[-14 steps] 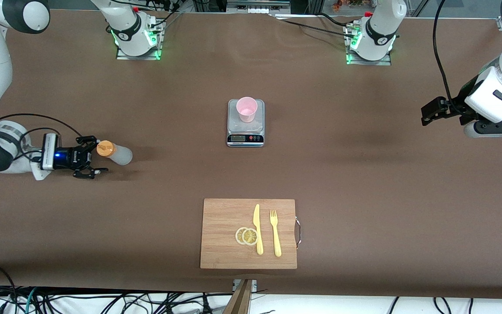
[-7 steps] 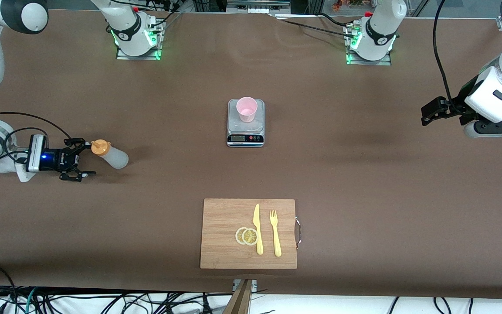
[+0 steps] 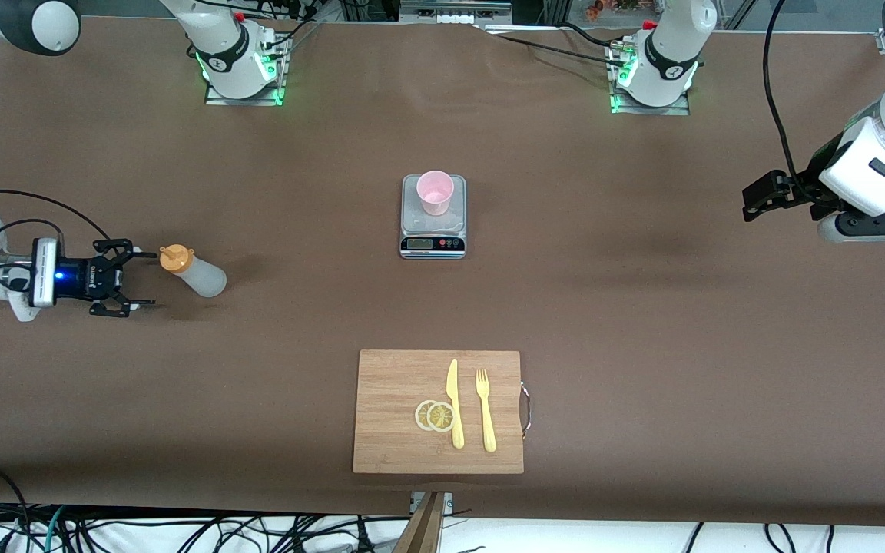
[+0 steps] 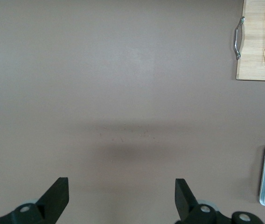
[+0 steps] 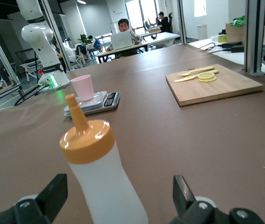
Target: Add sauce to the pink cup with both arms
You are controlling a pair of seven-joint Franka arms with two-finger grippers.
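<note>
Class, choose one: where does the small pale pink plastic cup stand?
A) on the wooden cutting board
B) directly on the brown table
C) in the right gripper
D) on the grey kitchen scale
D: the small pale pink plastic cup stands on the grey kitchen scale.

Right claw (image 3: 126, 278) low, level, fingers spread, left claw (image 3: 752, 201) raised, fingers spread, waiting
</note>
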